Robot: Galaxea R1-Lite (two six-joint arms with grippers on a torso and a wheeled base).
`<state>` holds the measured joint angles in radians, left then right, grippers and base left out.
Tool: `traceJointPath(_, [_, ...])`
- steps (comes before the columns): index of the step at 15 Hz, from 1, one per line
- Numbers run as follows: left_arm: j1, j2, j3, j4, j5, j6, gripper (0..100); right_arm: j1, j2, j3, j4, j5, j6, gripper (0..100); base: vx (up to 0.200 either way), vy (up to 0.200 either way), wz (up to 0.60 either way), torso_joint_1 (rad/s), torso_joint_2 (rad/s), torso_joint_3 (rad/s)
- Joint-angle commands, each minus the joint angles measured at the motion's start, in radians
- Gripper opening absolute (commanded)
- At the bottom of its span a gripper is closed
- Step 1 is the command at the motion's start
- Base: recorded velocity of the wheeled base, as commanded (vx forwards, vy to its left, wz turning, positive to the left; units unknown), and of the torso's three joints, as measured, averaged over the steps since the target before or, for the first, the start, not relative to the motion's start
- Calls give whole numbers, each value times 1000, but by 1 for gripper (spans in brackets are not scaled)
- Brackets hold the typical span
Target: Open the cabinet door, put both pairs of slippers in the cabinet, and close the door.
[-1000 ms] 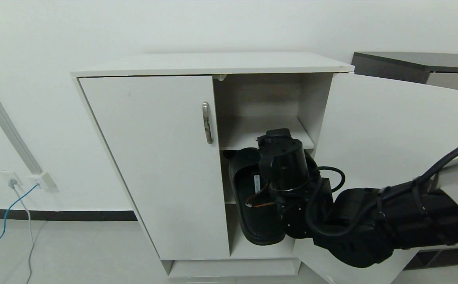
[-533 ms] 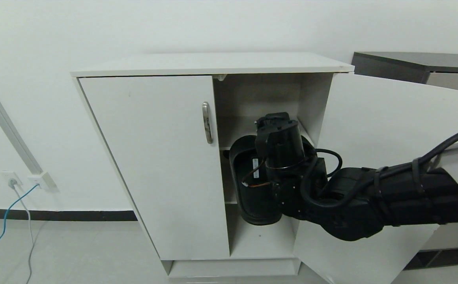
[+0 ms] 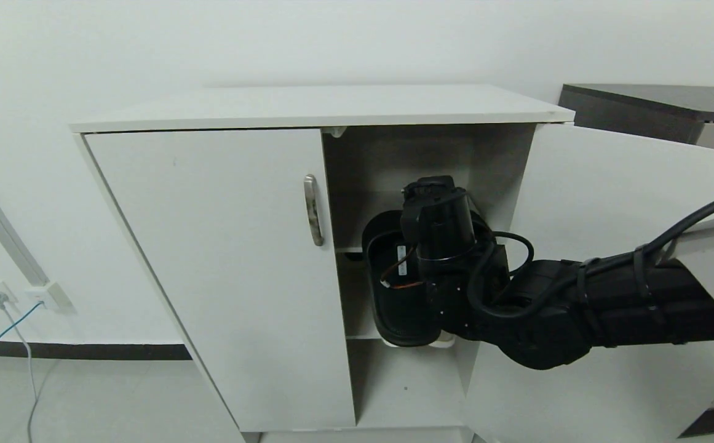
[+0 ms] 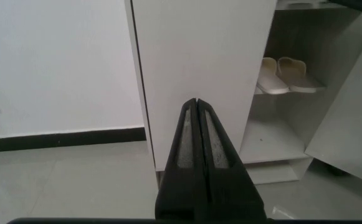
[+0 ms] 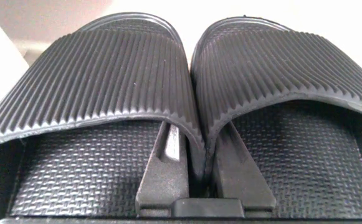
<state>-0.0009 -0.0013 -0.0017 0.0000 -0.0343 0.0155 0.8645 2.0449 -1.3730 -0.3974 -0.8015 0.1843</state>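
Observation:
A white cabinet point(image 3: 209, 258) stands with its left door closed and its right door point(image 3: 602, 184) swung open. A pair of black slippers point(image 3: 396, 295) hangs upright in the opening at middle-shelf height, held by my right arm. In the right wrist view my right gripper point(image 5: 196, 165) is shut on the adjoining inner edges of the two ribbed black slippers point(image 5: 106, 81). A pair of white slippers point(image 4: 285, 76) lies on the middle shelf, and its edge point(image 3: 444, 343) peeks out under the black pair. My left gripper point(image 4: 197, 124) is shut and empty, low in front of the closed door point(image 4: 199, 56).
The closed door has a metal handle point(image 3: 312, 210). The bottom compartment point(image 3: 406, 387) is bare. A dark-topped unit point(image 3: 658, 101) stands right of the cabinet, behind the open door. A wall socket with a blue cable point(image 3: 0, 298) is at the left.
My right arm lifted the black slippers slightly, still at middle-shelf height. The head camera then moved closer, so the cabinet looks larger.

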Motion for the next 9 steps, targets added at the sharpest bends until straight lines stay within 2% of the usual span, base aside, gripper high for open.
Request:
traceJointPath(1, [-1, 1, 0, 0, 1, 0, 0, -1, -2, 0, 0, 1, 0, 0, 200, 0, 0, -2, 7, 12])
traceJointPath(3, [-1, 1, 0, 0, 1, 0, 0, -2, 3, -9, -3, 2, -2, 0, 200, 0, 0, 2, 5, 2])
traceJointPath(9, [-1, 1, 0, 0, 1, -2, 0, -70, 120, -207, 42, 28, 1, 0, 0, 0, 0, 0, 0, 0])
